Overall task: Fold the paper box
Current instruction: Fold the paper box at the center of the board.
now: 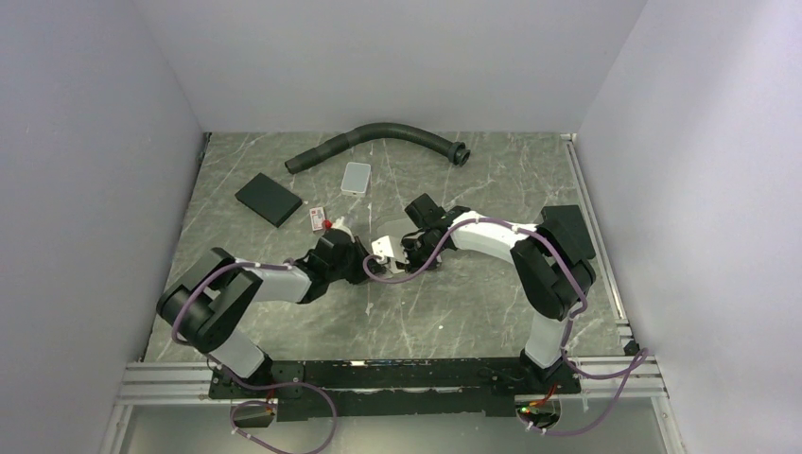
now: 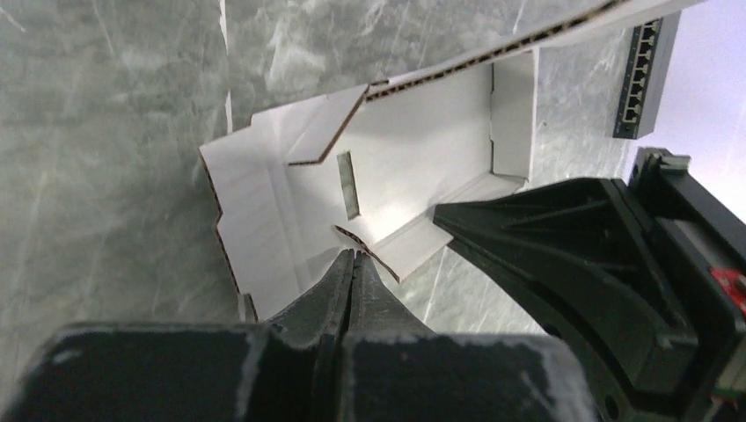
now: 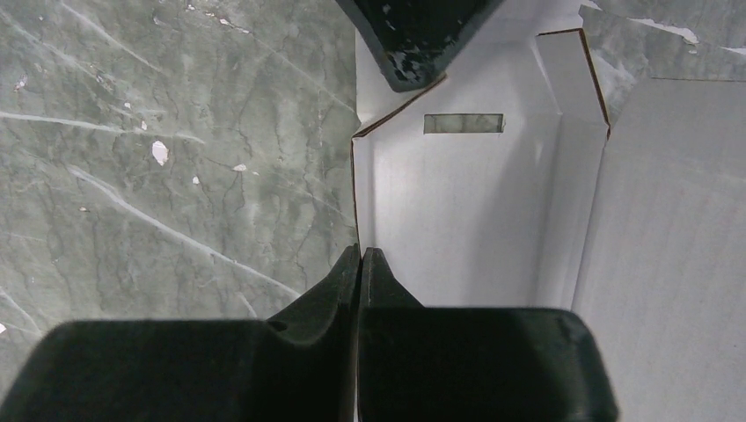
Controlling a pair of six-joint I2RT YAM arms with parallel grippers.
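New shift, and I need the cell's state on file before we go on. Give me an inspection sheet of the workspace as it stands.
Surface: grey marbled table, a few white specks, no spill seen.
Job's things: paper box not yet folded up, a creased sheet with a slot and raised flaps, between the two grippers.
Clutter: black hose at the back; light grey tile; black pad; small red and white item.
Grippers: left gripper shut on a flap edge; right gripper shut on the box's edge.
Cables: purple cables along both arms, one loop near the box.
Surroundings: plain pale walls; metal rails at the near edge.
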